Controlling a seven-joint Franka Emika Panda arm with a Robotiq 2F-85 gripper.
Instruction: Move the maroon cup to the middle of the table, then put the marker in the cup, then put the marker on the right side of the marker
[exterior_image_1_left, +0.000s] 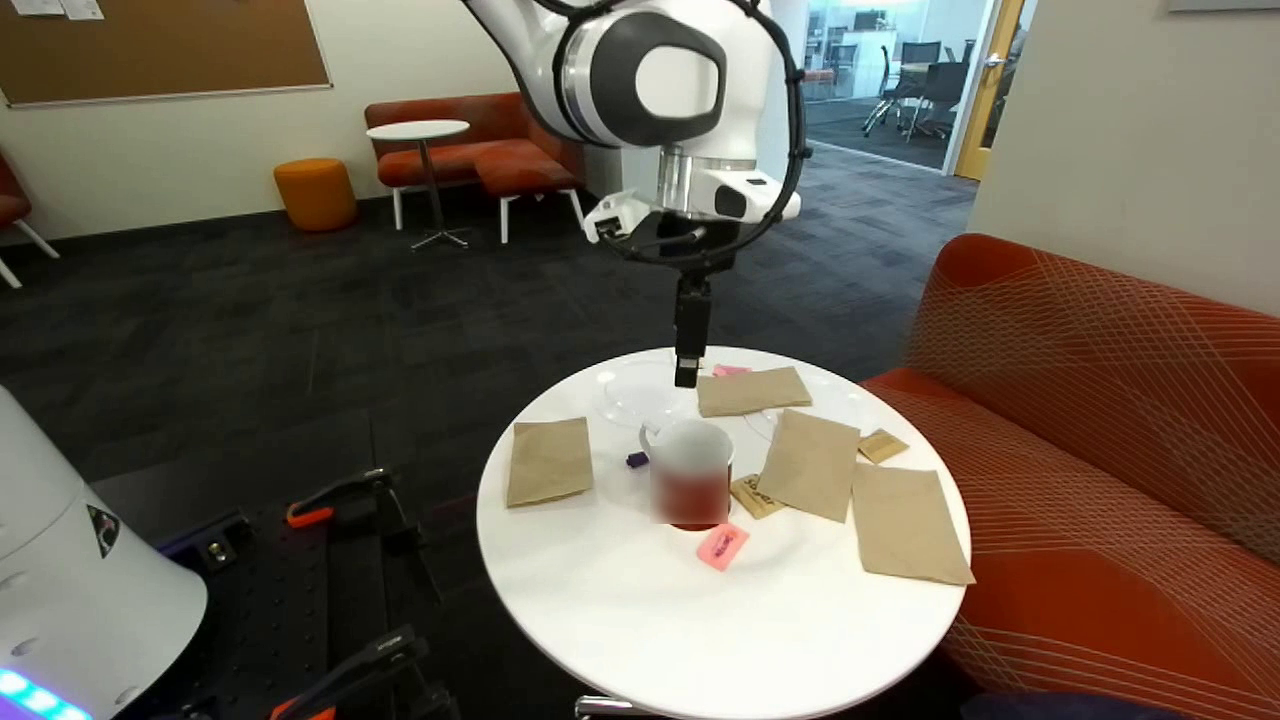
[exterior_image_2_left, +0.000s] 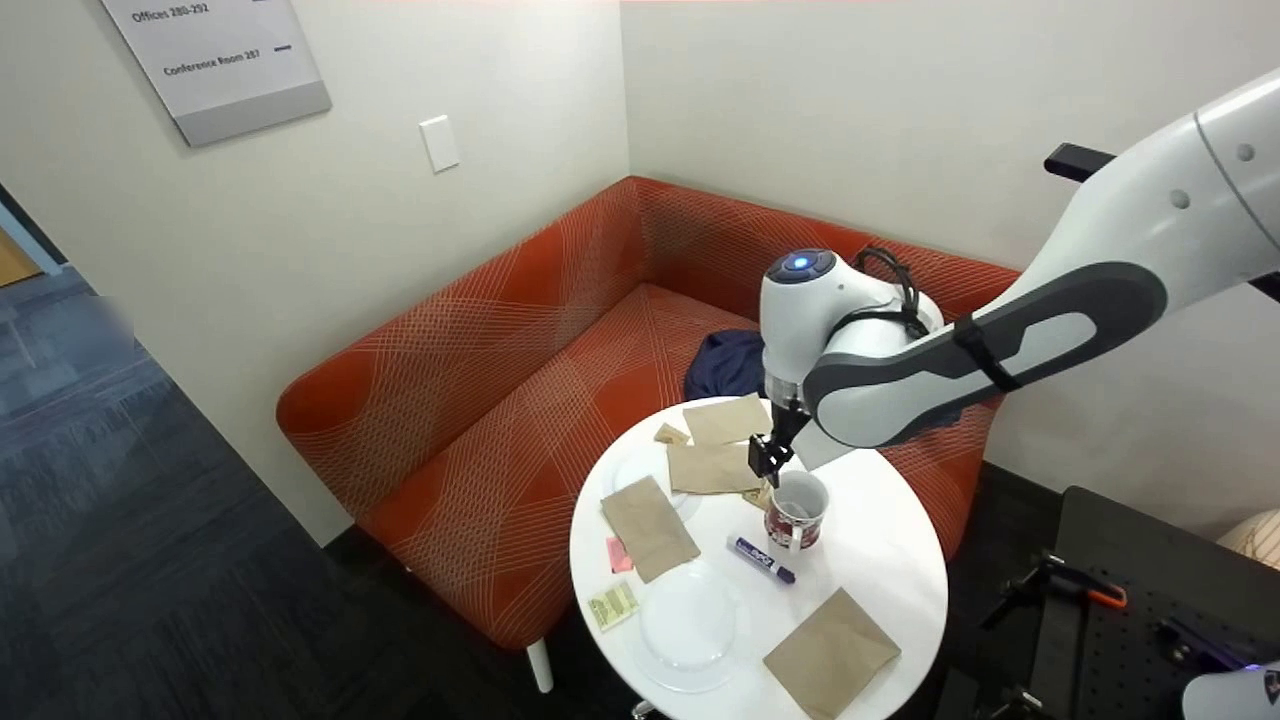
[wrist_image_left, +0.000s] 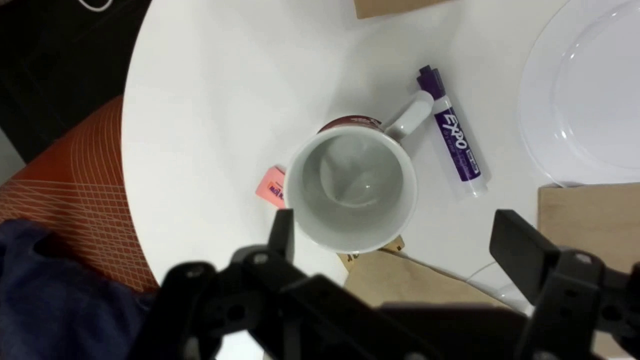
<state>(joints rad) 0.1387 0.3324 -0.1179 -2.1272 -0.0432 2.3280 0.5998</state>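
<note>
In an exterior view, from near to far: a small pink paper packet (exterior_image_1_left: 722, 546) lies at lower centre, just in front of the squat, white-lined maroon cup (exterior_image_1_left: 690, 478). The cup stands upright near the middle of the round, white-topped counter (exterior_image_1_left: 700, 630), so the first step appears done. To its left in the frame lies the white-barrelled, purple-capped dry-erase marker (exterior_image_1_left: 637, 460), mostly hidden here by the cup. The wrist view shows the marker flat, just beside the cup, and none inside it; insertion, and a final placement that the instruction words unclearly, are judged outstanding. Higher in the frame hangs the black two-fingered gripper (exterior_image_1_left: 687, 376); the wrist view shows its jaws wide apart, with nothing held. At top centre the jointed, white-and-grey arm (exterior_image_1_left: 660, 80) extends beyond the upper border and is bent at the wrist, its last section nearly vertical, so that the gripper points down. Far off, at upper left, stands an orange cylindrical stool (exterior_image_1_left: 315, 195).
</note>
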